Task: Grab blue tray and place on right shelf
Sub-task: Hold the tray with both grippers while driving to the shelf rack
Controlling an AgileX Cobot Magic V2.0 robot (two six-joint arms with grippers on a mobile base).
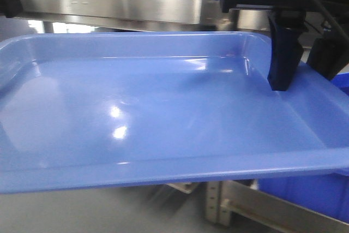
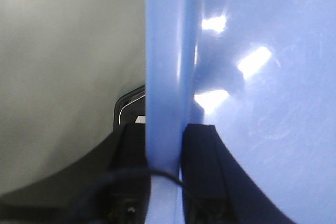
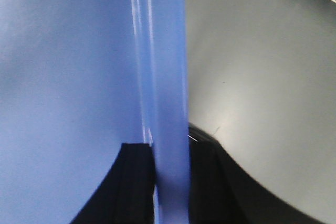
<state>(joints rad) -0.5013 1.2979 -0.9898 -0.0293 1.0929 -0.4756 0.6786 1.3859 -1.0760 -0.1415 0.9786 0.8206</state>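
Rim of blue tray point(image 1: 163, 167) is pinched in left gripper point(image 2: 165, 129) and right gripper point(image 3: 170, 145), one each side; so it hangs level by right shelf point(image 1: 136, 8).

We're seeing the blue tray point(image 1: 136, 107) coming across as plain glossy light blue, w/ 2 white glare spots on its base & paler streaks along the rim. The right shelf point(image 1: 125, 6) is showing shiny silver-grey w/ darker bands. The bin point(image 1: 305, 192) at lower rt is reading deeper, more saturated blue. The upright point(image 1: 214, 205) is looking pale grey-beige w/ a row of dark holes. We're noting the left gripper point(image 2: 165, 169) & right gripper point(image 3: 170, 182) both showing matte black; the floor point(image 1: 71, 211) is looking dull grey.
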